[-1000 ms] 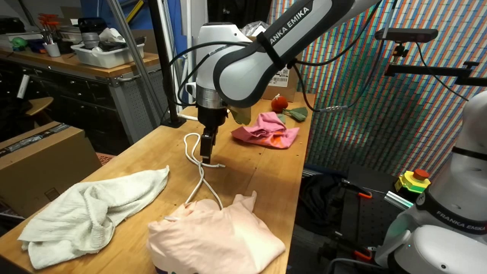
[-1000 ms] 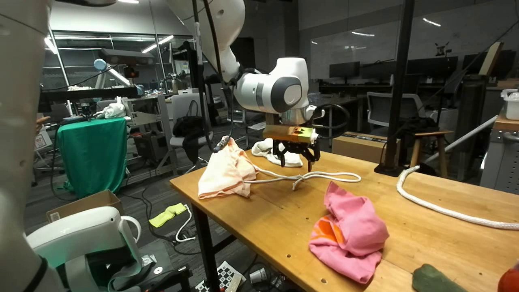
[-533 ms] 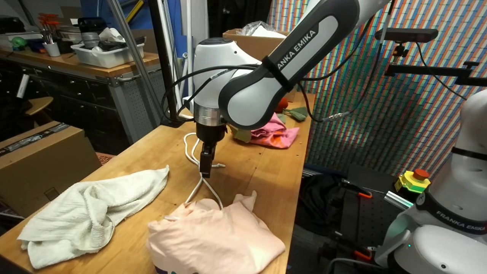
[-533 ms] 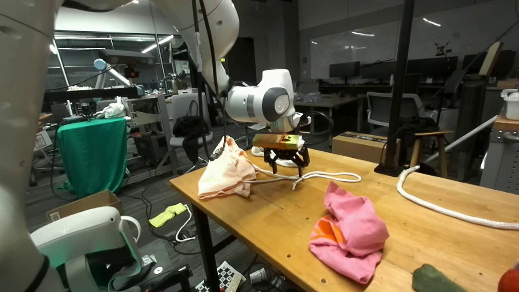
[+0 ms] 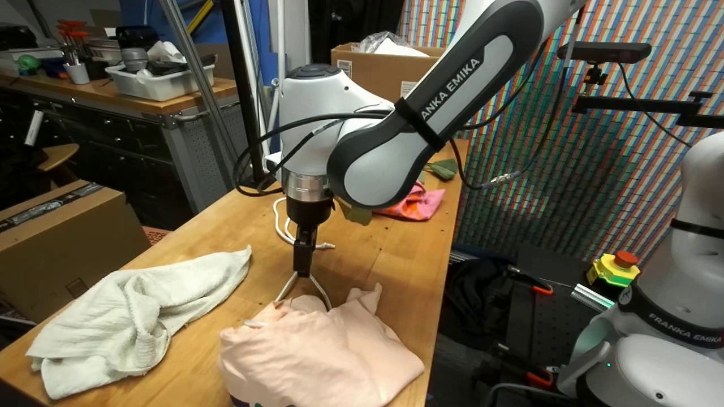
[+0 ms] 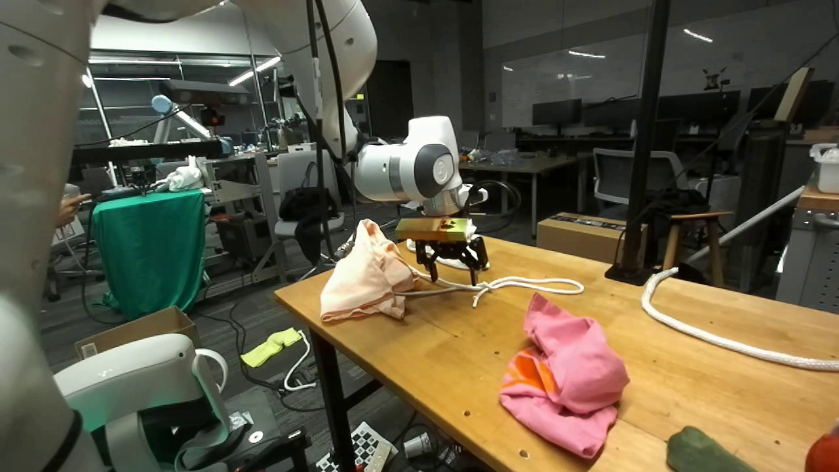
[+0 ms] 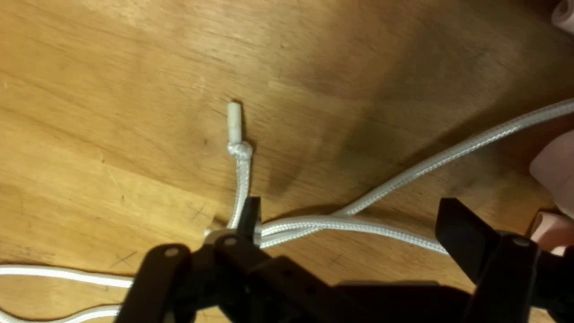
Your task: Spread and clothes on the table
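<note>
A crumpled pale pink cloth (image 5: pixel 322 350) lies at the table end and stands in a peak in an exterior view (image 6: pixel 364 282). White cords (image 7: pixel 394 179) run from it and cross at a knot. A crumpled white towel (image 5: pixel 124 316) lies beside it. A bunched pink cloth with orange (image 6: pixel 577 373) lies further along the table, partly hidden by the arm in an exterior view (image 5: pixel 416 206). My gripper (image 7: pixel 350 220) points down, open, with the cords between and below its fingers. It is beside the pale pink cloth, apart from it, in both exterior views (image 5: pixel 302 274) (image 6: pixel 453 280).
The wooden table (image 6: pixel 419 354) has a black post (image 6: pixel 639 196) at its far edge. A thick white rope (image 6: pixel 721 344), a green leaf-like piece (image 6: pixel 698 452) and a red round object (image 6: pixel 824 452) lie on it. A cardboard box (image 5: pixel 390 73) stands at the back.
My gripper has come down and moved along the cords toward the pale pink cloth. It stays open. The cloths and cords have not visibly moved.
</note>
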Robot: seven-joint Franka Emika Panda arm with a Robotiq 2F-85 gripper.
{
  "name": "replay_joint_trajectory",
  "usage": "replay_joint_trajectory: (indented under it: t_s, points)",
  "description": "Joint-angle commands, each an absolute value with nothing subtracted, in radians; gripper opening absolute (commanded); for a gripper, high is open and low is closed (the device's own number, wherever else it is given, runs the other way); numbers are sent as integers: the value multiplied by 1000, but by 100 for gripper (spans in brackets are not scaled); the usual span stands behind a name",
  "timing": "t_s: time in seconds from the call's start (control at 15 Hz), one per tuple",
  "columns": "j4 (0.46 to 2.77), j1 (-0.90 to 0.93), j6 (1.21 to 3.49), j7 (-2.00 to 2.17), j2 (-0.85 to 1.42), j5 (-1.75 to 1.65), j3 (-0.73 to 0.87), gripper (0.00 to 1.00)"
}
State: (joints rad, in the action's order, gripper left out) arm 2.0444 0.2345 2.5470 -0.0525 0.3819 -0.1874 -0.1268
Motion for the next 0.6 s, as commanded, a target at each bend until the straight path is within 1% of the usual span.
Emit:
replay_joint_trajectory:
  t_s: [0.0,0.53]
  points:
    - [2029,249,2577,-18,410,-237,-108,100]
    - [1994,248,2582,-12,458,-275,-89,100]
